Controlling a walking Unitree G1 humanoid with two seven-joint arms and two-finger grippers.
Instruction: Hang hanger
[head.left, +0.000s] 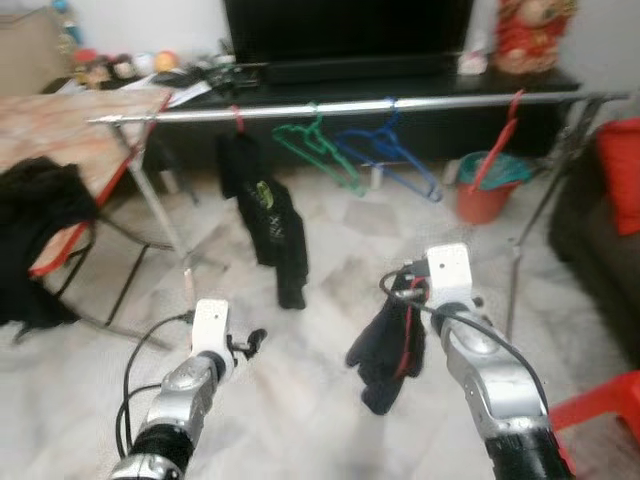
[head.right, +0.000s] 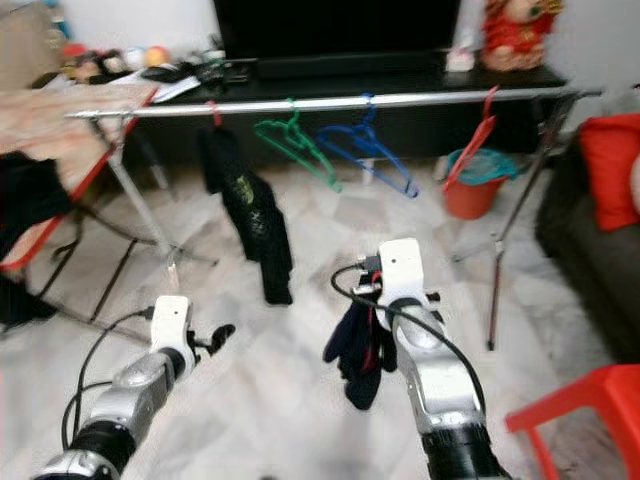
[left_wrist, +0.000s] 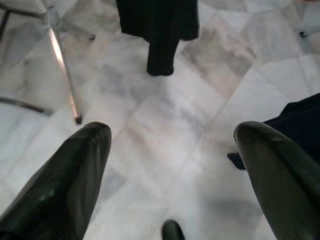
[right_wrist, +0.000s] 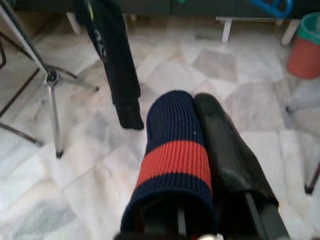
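My right gripper (head.left: 402, 296) is held low in front of me, shut on a dark navy knit garment (head.left: 384, 356) with a red stripe (right_wrist: 174, 161). The red stripe runs through the garment. The knit covers one finger in the right wrist view, and the other black finger (right_wrist: 225, 150) lies against it. Farther ahead, a silver clothes rail (head.left: 420, 103) carries a black garment (head.left: 270, 225) on a red hook, a green hanger (head.left: 318, 148), a blue hanger (head.left: 392, 152) and a red hanger (head.left: 506, 135). My left gripper (head.left: 250, 343) is open over the bare floor.
The rail's metal legs (head.left: 165, 225) stand on the marble floor to the left and right. A table (head.left: 60, 125) draped with black clothing (head.left: 35, 225) is on the left. An orange bucket (head.left: 482, 198), a dark sofa with a red cushion (head.left: 622, 172) and a red stool (head.left: 598, 410) are on the right.
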